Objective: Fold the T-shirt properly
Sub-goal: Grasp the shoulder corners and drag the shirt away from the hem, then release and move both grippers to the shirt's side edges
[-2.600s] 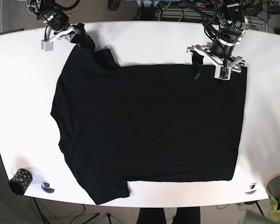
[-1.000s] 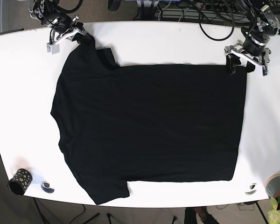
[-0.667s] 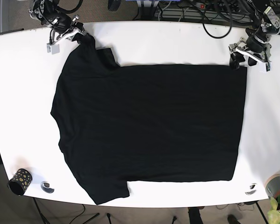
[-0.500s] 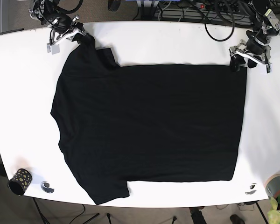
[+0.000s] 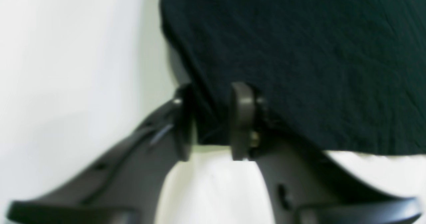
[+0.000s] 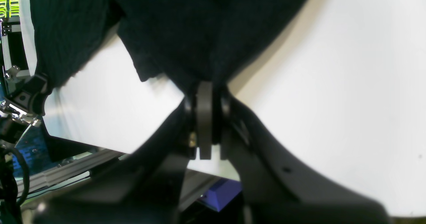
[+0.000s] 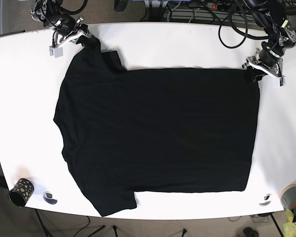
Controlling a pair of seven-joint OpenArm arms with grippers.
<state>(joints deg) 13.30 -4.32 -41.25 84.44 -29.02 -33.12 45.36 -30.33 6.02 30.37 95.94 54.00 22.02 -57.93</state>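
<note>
Reading the base view from left to right, we find the right gripper [image 7: 84, 39] at the far-left corner of the T-shirt [image 7: 158, 133], its jaws pressed together on a bunched sleeve tip, as the right wrist view confirms. The black shirt lies flat on the white worktop [image 7: 177, 47], its long axis running left to right, collar end toward the left and hem toward the right. At the far-right corner sits the left gripper [image 7: 251, 73]; in the left wrist view its jaws stand at a narrow gap with the hem corner between them, and we cannot tell whether they have pinched it. From both jaws the cloth spreads toward the near edge, so we judge any fold must carry the far edge that way. The fabric looks smooth, with few wrinkles.
</note>
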